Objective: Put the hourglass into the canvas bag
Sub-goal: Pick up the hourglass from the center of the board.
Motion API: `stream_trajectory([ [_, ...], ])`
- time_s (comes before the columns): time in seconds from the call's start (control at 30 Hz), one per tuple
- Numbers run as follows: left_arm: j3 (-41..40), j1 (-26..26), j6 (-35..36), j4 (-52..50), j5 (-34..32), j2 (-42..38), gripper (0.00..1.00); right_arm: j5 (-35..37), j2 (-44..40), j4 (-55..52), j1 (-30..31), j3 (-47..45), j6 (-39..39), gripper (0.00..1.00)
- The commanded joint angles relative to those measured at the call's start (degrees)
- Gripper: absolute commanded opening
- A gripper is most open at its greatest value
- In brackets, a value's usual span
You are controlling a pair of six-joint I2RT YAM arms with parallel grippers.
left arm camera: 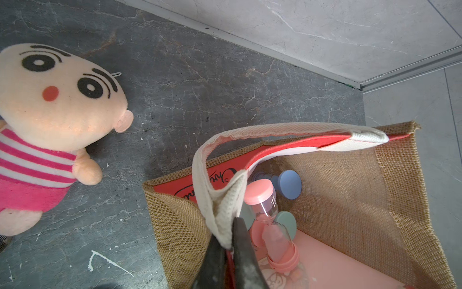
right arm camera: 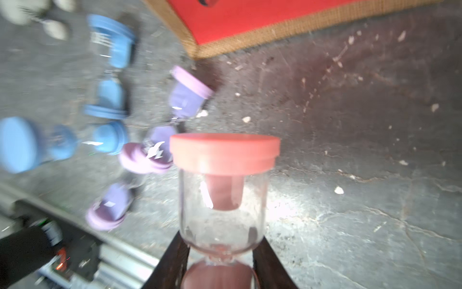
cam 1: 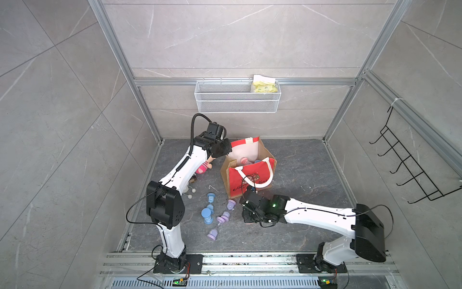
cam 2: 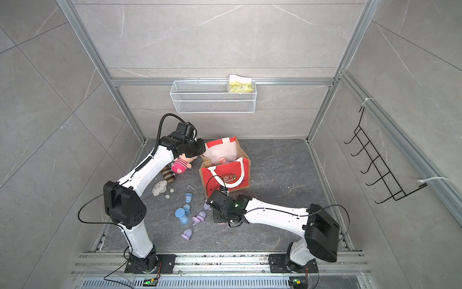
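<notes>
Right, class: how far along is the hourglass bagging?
Done: pink, blue and green hourglasses lie in the canvas bag. In hand: right gripper shut on another pink hourglass; left gripper pinches the bag handle. Left: bagging it, plus blue hourglasses and purple hourglasses on the floor.

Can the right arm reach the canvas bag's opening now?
Probably yes: the left gripper holds a handle aside, the canvas bag gapes open, and the right gripper with the pink hourglass sits beside it.

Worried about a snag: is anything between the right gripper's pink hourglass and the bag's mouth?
Only the red front wall of the canvas bag rises between the low-held pink hourglass and its mouth; above that, nothing visible blocks.
</notes>
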Motion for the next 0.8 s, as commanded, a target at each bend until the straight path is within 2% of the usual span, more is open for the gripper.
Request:
stream_trajectory([
  [0.0,2.1,-0.5,-0.5,0.4,3.8,0.8,0.00,-1.6,-5.7,-2.3,-0.4,2.1,-3.6,0.00],
  [0.17,3.3,-0.9,-0.8,0.3,4.1,1.7,0.00,-1.0,-9.4,-6.8,-1.0,7.9,-5.1,0.00],
  [0.47,5.1,-1.1,-0.5,-0.2,4.4,2.8,0.00,-2.9,-10.8,-12.9,-4.5,19.0,-8.9,0.00],
  [0.63,8.4,-1.1,0.1,-2.1,3.7,4.5,0.00,-5.5,-10.9,-13.1,-5.0,17.4,-8.9,0.00],
  [0.77,9.8,-1.1,0.6,-3.1,3.0,5.3,0.00,-9.2,-13.9,-10.0,-4.9,12.2,-7.3,0.00],
])
